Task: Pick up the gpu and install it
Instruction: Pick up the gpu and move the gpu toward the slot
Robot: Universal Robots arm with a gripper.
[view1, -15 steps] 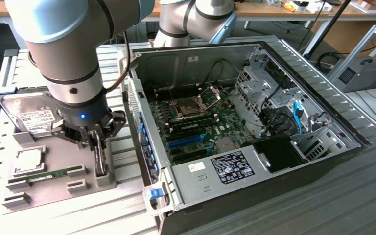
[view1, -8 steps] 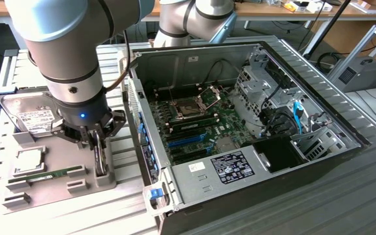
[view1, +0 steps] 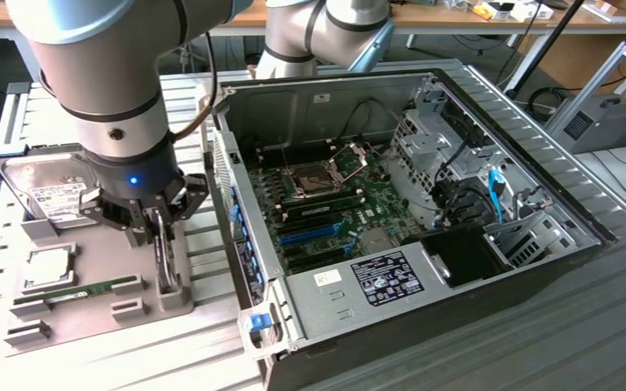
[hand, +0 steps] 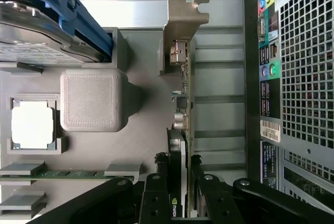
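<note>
**Item: gpu, clasped in its tray slot**

Carrier: grey fixture tray (view1: 107, 261) on the ribbed metal table (view1: 574, 326), at the exterior view's left of the open computer case (view1: 422, 269).

- gpu (hand: 185, 98): stands on its long edge in a slot along the tray edge nearest the case. The silver end bracket (hand: 180, 23) is at the end away from the gripper; the black cooler (hand: 176, 153) faces the tray's middle. In the exterior view it shows as a thin upright card (view1: 165, 259) below the gripper.
- gripper (hand: 177, 198): lowered over the card's end, one finger on each face, closed against the gpu. The fingers (hand: 155, 198) sit by the cooler. The card is still seated in the tray.
- hard drive (view1: 50, 191): blue-framed, propped at the tray's far corner.
- processor chip (view1: 50, 267): flat in a square pocket mid-tray.
- memory stick (view1: 74, 291): green, lying in holders toward the tray's near edge.
- motherboard (view1: 329, 208): inside the case, well apart from the gpu.
</note>
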